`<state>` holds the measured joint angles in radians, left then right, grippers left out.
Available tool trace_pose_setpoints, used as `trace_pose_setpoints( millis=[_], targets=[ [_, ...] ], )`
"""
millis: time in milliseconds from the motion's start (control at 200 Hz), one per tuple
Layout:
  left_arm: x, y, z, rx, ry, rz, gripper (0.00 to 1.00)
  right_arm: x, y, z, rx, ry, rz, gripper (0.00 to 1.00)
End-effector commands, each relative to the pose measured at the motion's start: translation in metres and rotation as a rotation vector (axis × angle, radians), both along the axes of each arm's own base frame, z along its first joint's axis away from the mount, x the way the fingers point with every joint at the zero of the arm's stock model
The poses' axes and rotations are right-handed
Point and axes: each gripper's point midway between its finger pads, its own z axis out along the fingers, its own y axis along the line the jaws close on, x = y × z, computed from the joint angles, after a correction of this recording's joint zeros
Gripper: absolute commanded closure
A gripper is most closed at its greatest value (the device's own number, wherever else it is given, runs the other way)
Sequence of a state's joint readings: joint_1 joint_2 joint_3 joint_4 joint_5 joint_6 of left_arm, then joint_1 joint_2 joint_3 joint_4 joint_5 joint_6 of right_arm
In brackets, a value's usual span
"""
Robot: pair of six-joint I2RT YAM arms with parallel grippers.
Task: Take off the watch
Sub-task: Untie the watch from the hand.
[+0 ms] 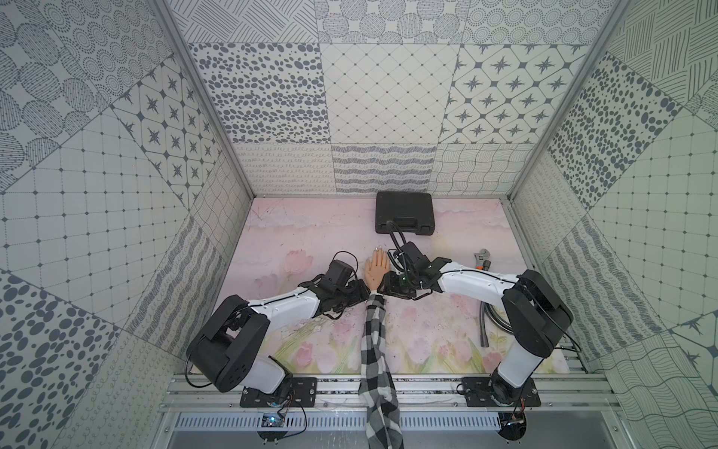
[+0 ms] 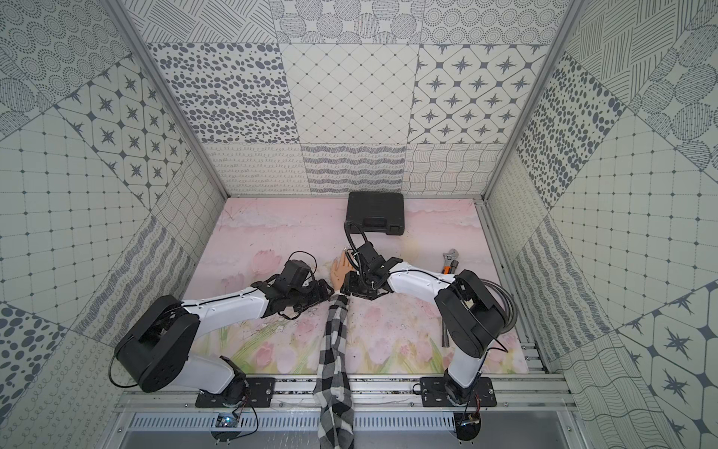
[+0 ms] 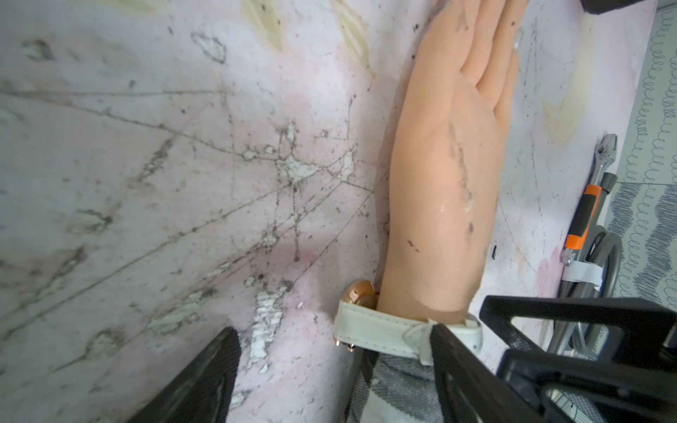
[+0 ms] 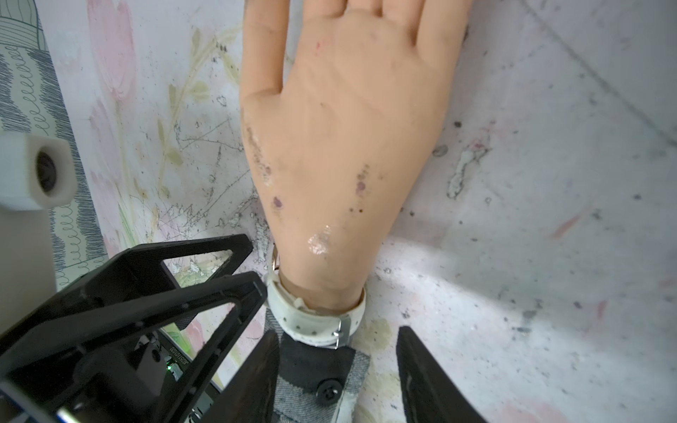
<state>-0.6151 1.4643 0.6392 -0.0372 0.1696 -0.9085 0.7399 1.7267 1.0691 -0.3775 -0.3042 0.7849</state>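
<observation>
Only wrist views show the watch (image 4: 315, 322) on the mannequin wrist (image 4: 322, 289). Left hand (image 3: 333, 329) and right hand (image 4: 337, 331) gape open there. Upper-centre black case (image 1: 404, 212) is shut.

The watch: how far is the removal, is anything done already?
Nothing is done yet: the watch is on the wrist of the mannequin hand, its buckle fastened. In hand: the right arm's fingers stand open astride the cuff, near the buckle. Remaining: undo the buckle, pull the watch off.
</observation>
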Motion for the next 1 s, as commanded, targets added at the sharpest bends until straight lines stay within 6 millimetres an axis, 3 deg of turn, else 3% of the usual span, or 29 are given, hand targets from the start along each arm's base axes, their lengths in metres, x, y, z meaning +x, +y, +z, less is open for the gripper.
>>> trace_pose_setpoints(
  millis=[0,690,995],
  targets=[
    [-0.039,0.027,-0.033,0.143,0.162,-0.015,0.18,0.005,0.011,0.013,-0.001,-0.039,0.016,0.45],
    [-0.040,0.025,-0.034,0.112,0.161,-0.003,0.18,0.009,0.029,-0.005,-0.028,-0.016,0.043,0.52],
    [-0.042,0.030,-0.034,0.141,0.161,-0.007,0.18,0.008,0.023,-0.009,0.010,0.004,0.023,0.87]
  ],
)
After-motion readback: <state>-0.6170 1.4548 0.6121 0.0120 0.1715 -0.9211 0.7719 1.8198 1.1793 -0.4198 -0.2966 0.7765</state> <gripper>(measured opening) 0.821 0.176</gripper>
